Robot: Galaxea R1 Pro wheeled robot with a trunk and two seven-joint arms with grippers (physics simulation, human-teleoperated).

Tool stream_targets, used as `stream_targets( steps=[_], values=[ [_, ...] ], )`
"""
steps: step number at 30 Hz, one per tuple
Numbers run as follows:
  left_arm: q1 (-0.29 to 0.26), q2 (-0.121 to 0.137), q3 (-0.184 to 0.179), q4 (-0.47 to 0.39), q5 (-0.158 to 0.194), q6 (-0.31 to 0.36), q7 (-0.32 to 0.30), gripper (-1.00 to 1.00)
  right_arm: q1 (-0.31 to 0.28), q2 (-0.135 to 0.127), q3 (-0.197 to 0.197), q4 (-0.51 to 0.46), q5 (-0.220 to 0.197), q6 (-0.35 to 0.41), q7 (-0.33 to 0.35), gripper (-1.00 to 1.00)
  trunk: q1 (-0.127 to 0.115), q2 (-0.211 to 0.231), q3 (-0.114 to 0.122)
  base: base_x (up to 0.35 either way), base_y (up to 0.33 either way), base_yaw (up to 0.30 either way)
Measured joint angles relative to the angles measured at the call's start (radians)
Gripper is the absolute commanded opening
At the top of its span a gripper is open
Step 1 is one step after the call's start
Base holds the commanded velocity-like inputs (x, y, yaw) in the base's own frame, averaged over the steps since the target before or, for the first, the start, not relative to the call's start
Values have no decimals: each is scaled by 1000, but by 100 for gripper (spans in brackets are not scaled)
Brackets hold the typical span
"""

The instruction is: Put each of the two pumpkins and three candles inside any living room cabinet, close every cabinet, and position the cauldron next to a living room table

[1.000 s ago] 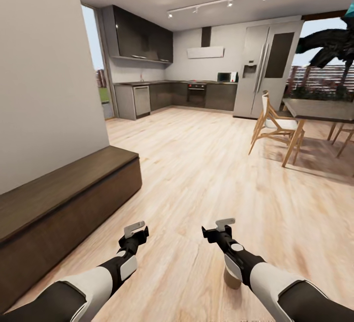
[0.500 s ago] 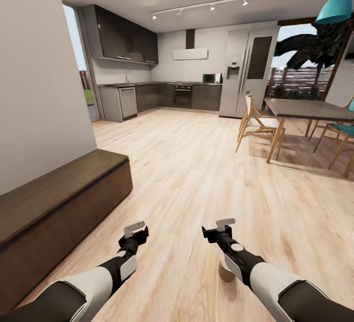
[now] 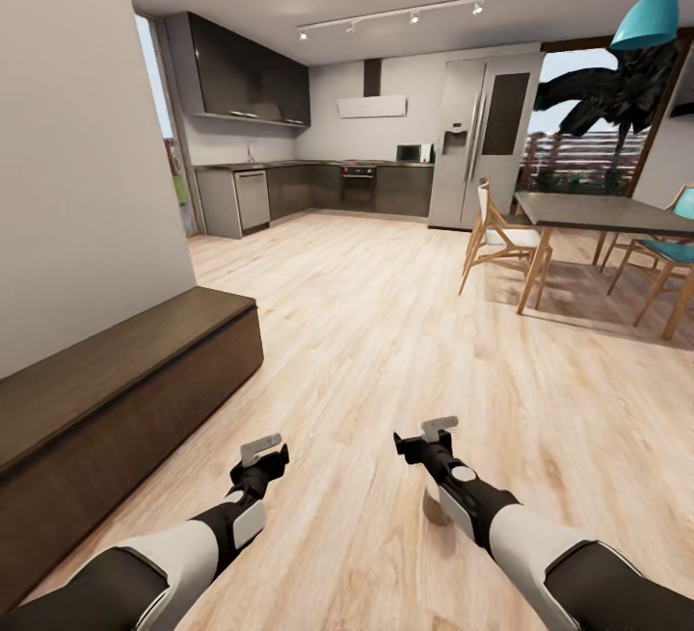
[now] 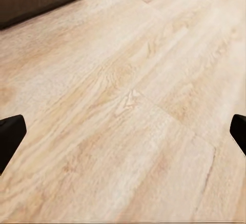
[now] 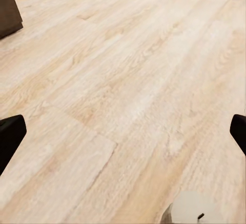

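Head view: long dark-brown cabinet [image 3: 116, 390], fronts closed; candle [image 3: 436, 508] under right arm; both pincers apart.

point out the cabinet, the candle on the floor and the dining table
cabinet [image 3: 116, 366]: head view, on its dark wooden top.
candle [image 3: 434, 511]: head view, on its side, partly behind the right forearm.
dining table [image 3: 602, 214]: head view, on the tabletop.

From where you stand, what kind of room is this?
It looks like an open-plan home: a kitchen with a steel fridge and dark cupboards at the back, a dining table with chairs, and a wood floor.
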Motion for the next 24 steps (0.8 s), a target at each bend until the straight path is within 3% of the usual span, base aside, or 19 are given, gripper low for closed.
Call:
stream_targets(
  steps=[3, 17, 24],
  values=[
    [0, 2, 0, -5, 0, 2, 0, 100, -9, -3, 0, -1, 1, 1, -2, 100, 0, 0, 0, 0, 0, 0],
    [2, 10, -1, -9, -8, 80, 11, 100, 61, -8, -8, -4, 0, 9, -7, 100, 0, 0, 0, 98, 0, -4],
    [2, 10, -2, -38, -42, 119, 16, 100, 62, -11, -14, -6, -2, 47, -7, 100, 0, 0, -3, 1, 0, -228]
  ],
)
